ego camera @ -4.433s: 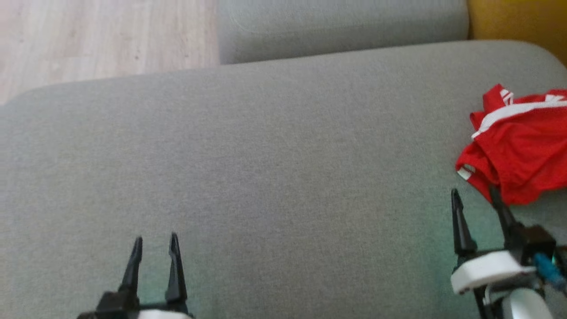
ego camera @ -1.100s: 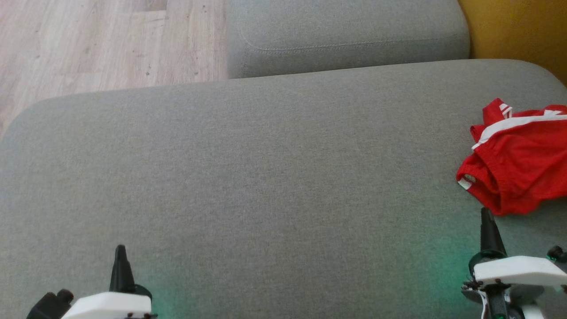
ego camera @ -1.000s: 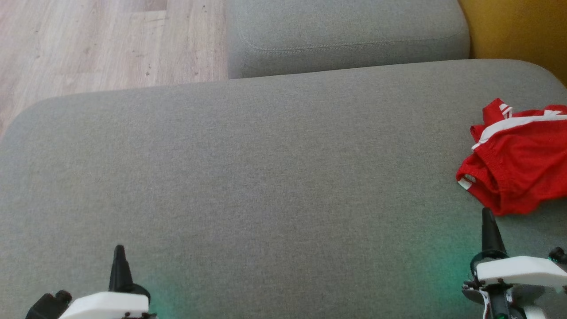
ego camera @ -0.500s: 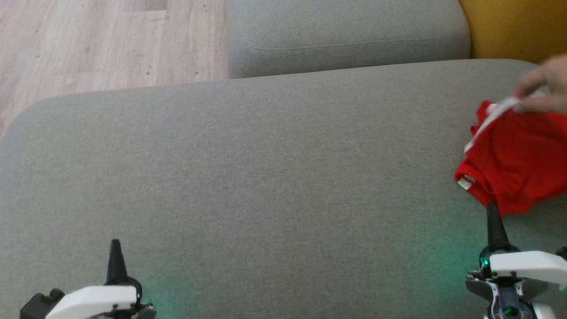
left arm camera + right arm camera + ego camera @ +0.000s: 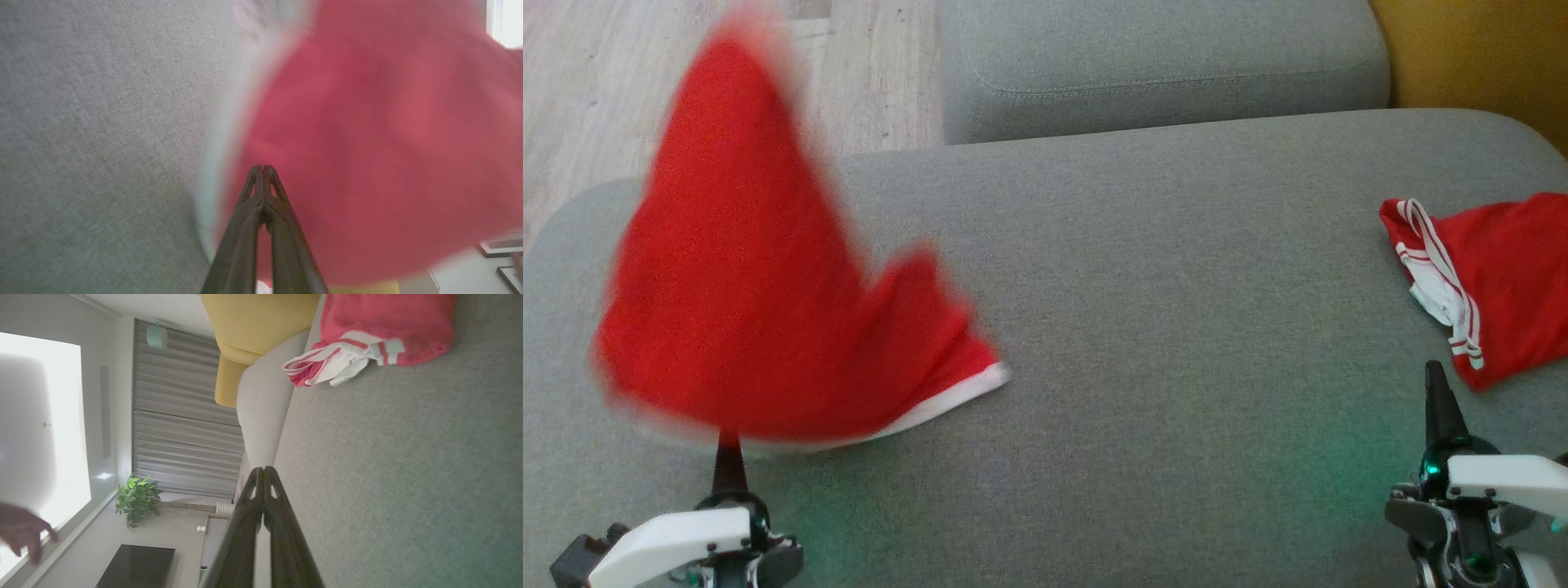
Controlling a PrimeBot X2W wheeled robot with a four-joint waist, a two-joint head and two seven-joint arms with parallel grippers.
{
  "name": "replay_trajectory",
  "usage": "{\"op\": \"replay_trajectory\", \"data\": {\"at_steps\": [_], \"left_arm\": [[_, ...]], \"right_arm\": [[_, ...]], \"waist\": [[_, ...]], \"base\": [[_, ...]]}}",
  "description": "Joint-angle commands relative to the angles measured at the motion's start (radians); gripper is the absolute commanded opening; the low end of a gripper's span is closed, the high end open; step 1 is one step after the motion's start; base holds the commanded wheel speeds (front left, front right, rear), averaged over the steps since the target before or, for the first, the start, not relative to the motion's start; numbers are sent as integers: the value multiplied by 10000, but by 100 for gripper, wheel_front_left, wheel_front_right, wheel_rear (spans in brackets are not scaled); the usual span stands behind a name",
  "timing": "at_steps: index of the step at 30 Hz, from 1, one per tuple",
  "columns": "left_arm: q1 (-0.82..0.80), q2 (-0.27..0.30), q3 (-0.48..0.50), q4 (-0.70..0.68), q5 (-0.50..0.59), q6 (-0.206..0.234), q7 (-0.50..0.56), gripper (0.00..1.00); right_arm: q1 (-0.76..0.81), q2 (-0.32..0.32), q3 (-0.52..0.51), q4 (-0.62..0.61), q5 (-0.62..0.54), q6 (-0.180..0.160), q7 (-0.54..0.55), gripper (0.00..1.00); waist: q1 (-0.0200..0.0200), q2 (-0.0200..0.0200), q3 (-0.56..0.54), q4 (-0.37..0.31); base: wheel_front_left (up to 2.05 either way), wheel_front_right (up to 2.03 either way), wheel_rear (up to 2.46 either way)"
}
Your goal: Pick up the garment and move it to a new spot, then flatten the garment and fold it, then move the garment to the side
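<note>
A red garment (image 5: pixel 752 286) with a white hem is blurred in motion over the left part of the grey sofa seat (image 5: pixel 1160 327), its lower edge just past my left gripper (image 5: pixel 728 452). That gripper is shut and empty, and in the left wrist view the garment (image 5: pixel 367 143) spreads right behind its closed fingers (image 5: pixel 263 168). A second red garment (image 5: pixel 1503 278) with white striped trim lies crumpled at the seat's right edge. My right gripper (image 5: pixel 1435 384) is shut just short of it, touching nothing. In the right wrist view this piece (image 5: pixel 367 330) lies well beyond the shut gripper (image 5: pixel 263 468).
A grey back cushion (image 5: pixel 1160 65) runs along the far side. Wood floor (image 5: pixel 645 82) lies at the far left, a yellow cushion (image 5: pixel 1478 49) at the far right. A person's hand (image 5: pixel 20 531) shows at the edge of the right wrist view.
A person's hand reached in at the right and lifted the red clothing there. Now one red garment is flying in at the left and another lies rearranged at the right. Both grippers went from open to shut.
</note>
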Motion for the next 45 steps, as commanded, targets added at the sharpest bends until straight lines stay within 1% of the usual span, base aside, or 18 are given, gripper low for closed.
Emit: {"op": "replay_trajectory", "data": {"at_steps": [1, 19, 45], "left_arm": [[-557, 30, 340, -341, -264, -111, 68, 0], [-906, 30, 598, -439, -2332, -247, 580, 0], [-905, 30, 596, -440, -2333, -247, 579, 0]], "right_arm": [[-543, -52, 113, -423, 304, -6, 117, 0], [-772, -60, -30, -540, 2547, -7, 628, 0], [-771, -60, -28, -541, 2548, -7, 626, 0]], "waist": [[0, 0, 0, 1], [0, 0, 1, 8], [0, 0, 1, 8]], "base": [[0, 0, 0], [0, 0, 0], [0, 0, 0]]}}
